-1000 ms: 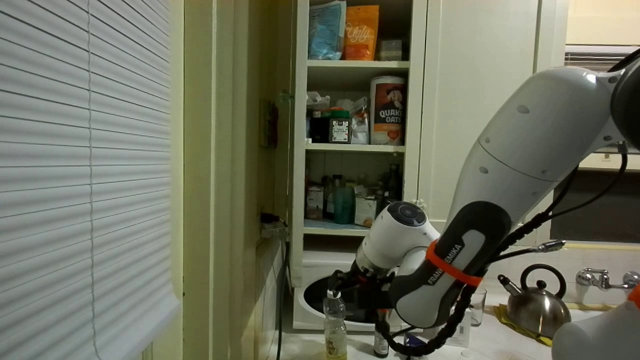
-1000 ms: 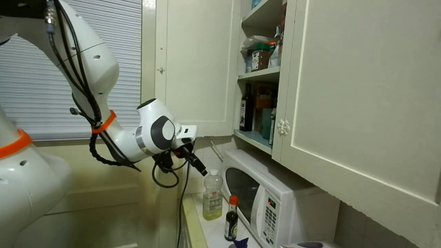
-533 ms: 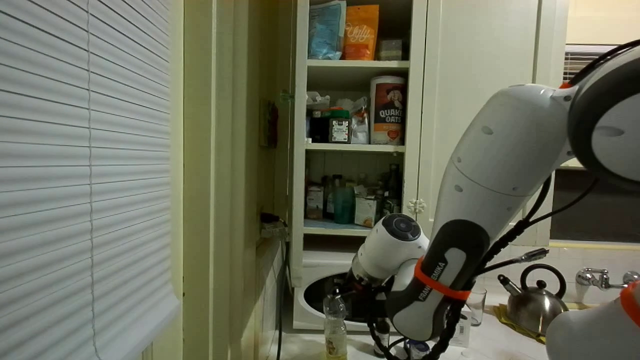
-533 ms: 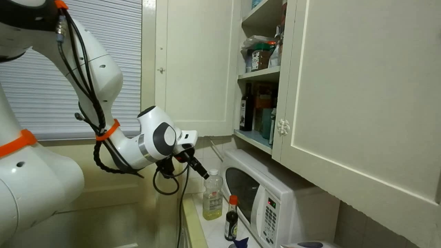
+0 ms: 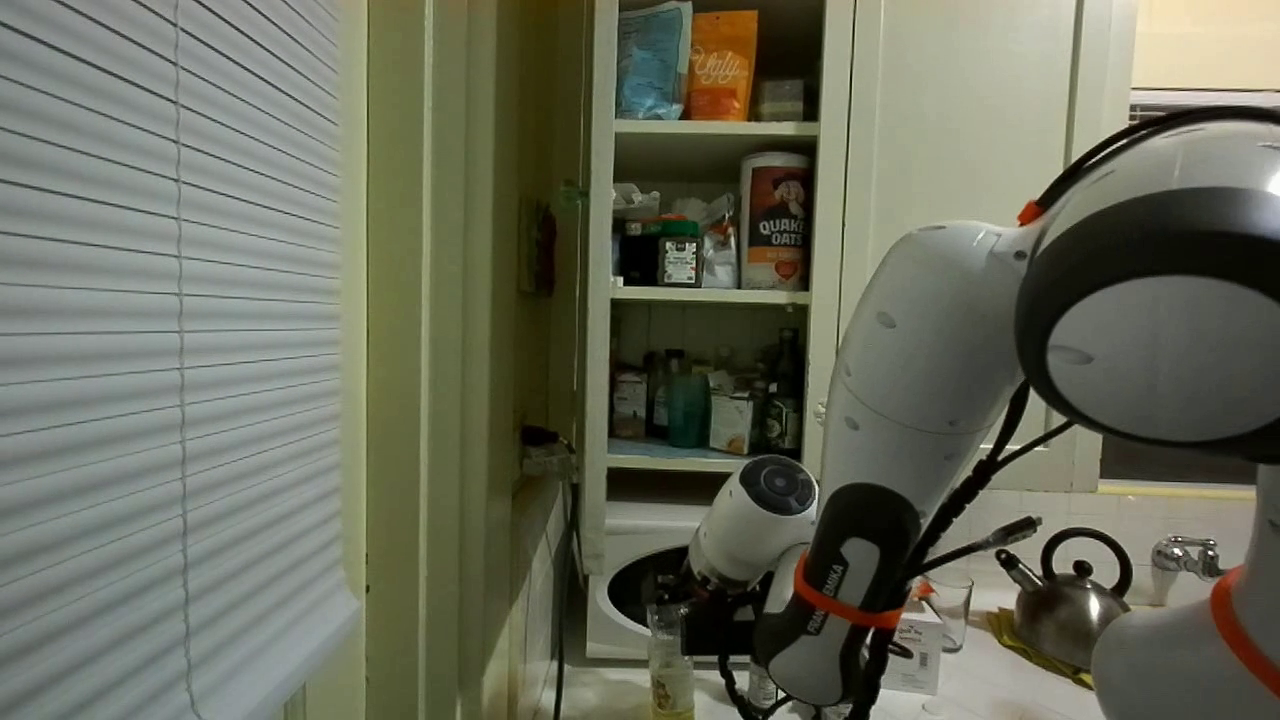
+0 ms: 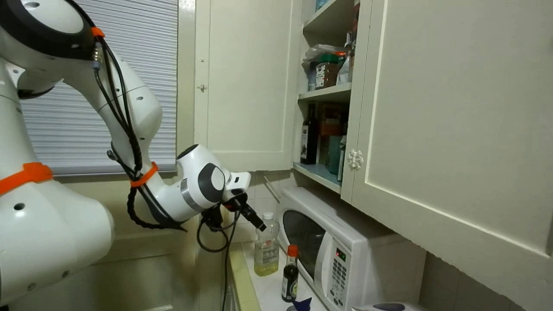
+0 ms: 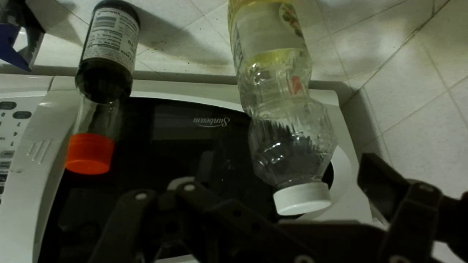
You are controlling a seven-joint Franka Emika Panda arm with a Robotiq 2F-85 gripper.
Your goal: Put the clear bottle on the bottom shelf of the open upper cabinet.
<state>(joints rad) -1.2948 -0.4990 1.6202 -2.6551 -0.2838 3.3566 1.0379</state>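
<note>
Sharply bent arm (image 6: 143,110), jaws parted, downslanted near clear bottle (image 6: 266,255)

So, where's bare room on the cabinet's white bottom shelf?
A shallow blue-lined strip, bordered by the shelf's front edge, the tall dark glass bottle and teal cylindrical cup. Crowded behind; the white printed box stands near that edge.

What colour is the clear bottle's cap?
The cap is white; the wrist view shows it best.

The wrist view crops the gripper (image 7: 274,173); in an exterior view it hides the cap of the clear bottle (image 5: 670,668). Fine print on the orange-capped sauce bottle (image 7: 106,80) is illegible. Inside the front edge of the counter (image 6: 268,294), a cropped purple piece (image 6: 302,304) is unidentifiable.
</note>
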